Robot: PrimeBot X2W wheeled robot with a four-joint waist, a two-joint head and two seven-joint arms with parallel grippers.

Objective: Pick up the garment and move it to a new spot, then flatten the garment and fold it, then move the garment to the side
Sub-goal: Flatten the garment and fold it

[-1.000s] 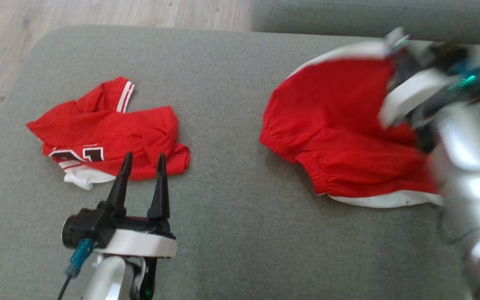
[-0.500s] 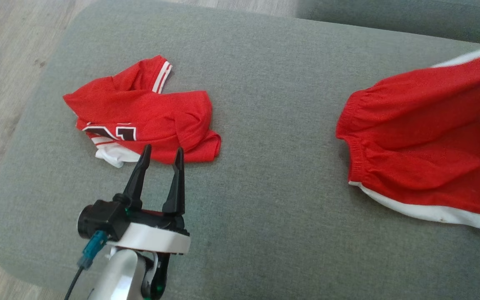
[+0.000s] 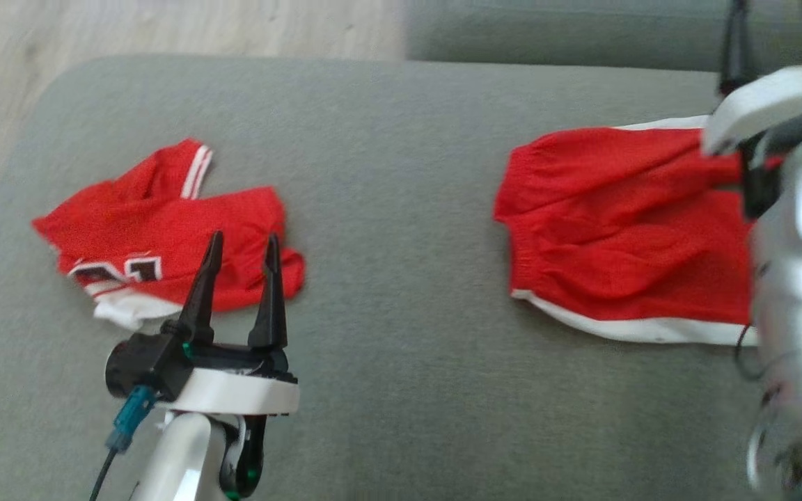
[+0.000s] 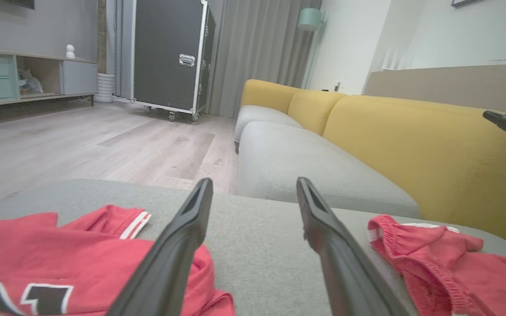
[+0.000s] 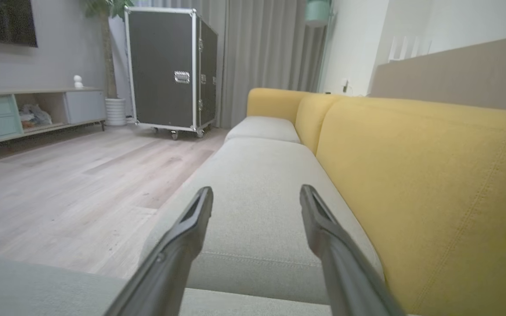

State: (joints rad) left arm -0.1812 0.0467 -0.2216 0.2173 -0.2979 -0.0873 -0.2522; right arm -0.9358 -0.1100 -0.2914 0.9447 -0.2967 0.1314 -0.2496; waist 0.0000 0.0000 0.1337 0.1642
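Red shorts (image 3: 617,229) lie rumpled on the sofa cushion (image 3: 401,174), my left tool (image 3: 243,239) and right tool (image 5: 256,189) both apart and empty; I judge flattening, folding and shifting aside remain.

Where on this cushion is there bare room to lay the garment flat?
The widest bare patch of the cushion is the middle band between the jersey and the shorts, running to the near edge. A narrower strip lies beyond the jersey. The right end is crowded by the shorts and right arm.

Head camera looks down; both wrists share the sofa (image 5: 411,175).
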